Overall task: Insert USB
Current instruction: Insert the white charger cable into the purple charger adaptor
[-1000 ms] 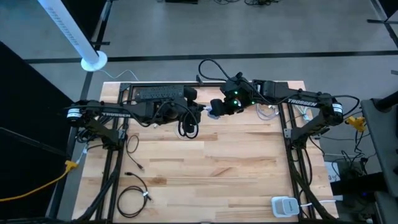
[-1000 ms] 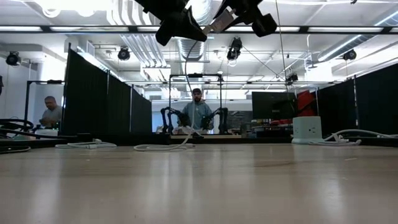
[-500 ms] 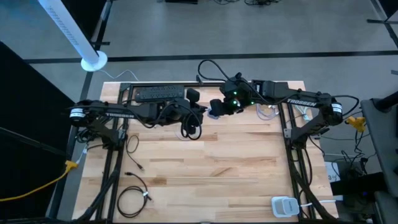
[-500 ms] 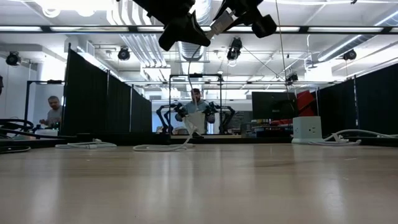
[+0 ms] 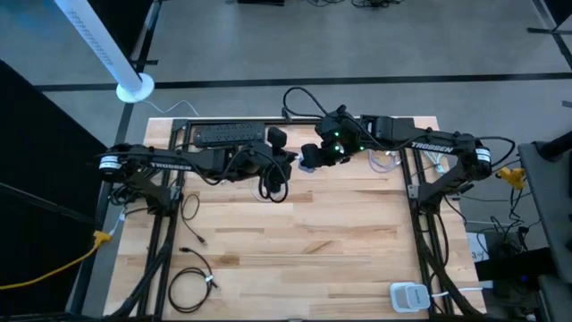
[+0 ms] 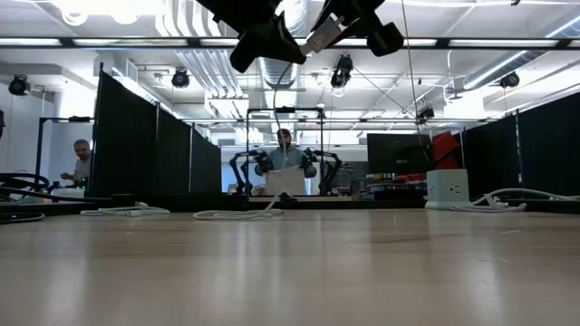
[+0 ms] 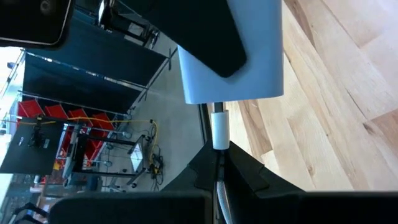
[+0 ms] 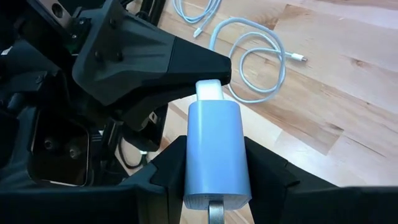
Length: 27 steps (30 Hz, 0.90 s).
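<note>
in the high view, the two arms are meeting above the far middle of the wooden table (image 5: 295, 241). the left gripper (image 5: 288, 161) is reaching in from the left and the right gripper (image 5: 310, 159) from the right, their tips almost touching. a black power strip (image 5: 231, 134) is lying along the far edge behind the left arm, and a black cable (image 5: 273, 185) is looping down beneath the meeting point. a coiled black cable (image 5: 189, 288) is lying near the front left corner, and a small white box (image 5: 409, 296) is sitting at the front right.

in the low view, both grippers are hanging high above the tabletop, with the white charger block (image 6: 322, 34) showing between the dark shapes. people are standing in the room beyond the table.

in the left wrist view, the left gripper (image 7: 219, 163) is pinching shut on the white usb plug (image 7: 219, 129), whose tip is sitting against the end of the charger block (image 7: 233, 68), apparently entering its port.

in the right wrist view, the right gripper (image 8: 217, 165) is clamping the charger block (image 8: 216, 149) between its fingers (image 8: 264, 168), holding it lengthwise. the usb plug (image 8: 210, 90) is sitting at the block's far end, gripped by the other arm's dark fingers. a white cable (image 8: 255, 59) is lying coiled on the table beyond.
</note>
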{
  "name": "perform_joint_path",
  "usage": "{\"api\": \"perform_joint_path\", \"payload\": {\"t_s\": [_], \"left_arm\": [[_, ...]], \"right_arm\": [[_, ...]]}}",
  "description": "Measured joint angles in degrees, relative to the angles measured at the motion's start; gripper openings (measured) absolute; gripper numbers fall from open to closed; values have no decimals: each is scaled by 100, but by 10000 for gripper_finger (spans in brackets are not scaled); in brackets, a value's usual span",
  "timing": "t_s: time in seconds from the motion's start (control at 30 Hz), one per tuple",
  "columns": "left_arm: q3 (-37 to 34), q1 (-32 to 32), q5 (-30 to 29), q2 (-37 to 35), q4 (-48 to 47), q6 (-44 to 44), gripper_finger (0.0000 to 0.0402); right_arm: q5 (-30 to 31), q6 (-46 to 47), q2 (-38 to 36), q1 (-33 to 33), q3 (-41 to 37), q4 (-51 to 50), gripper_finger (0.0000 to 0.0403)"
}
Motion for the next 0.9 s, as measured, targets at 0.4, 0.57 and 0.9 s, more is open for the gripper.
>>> {"api": "perform_joint_path", "payload": {"t_s": [0.4,0.57,0.9], "left_arm": [[-2,-165,155,-31,35,266,3],[71,-170,190,-33,-15,349,3],[369,-172,244,-48,-409,298,18]], "right_arm": [[-53,-207,2,4,0,-13,116],[-82,-239,2,4,0,-18,116],[-70,-355,-3,7,7,21,116]]}}
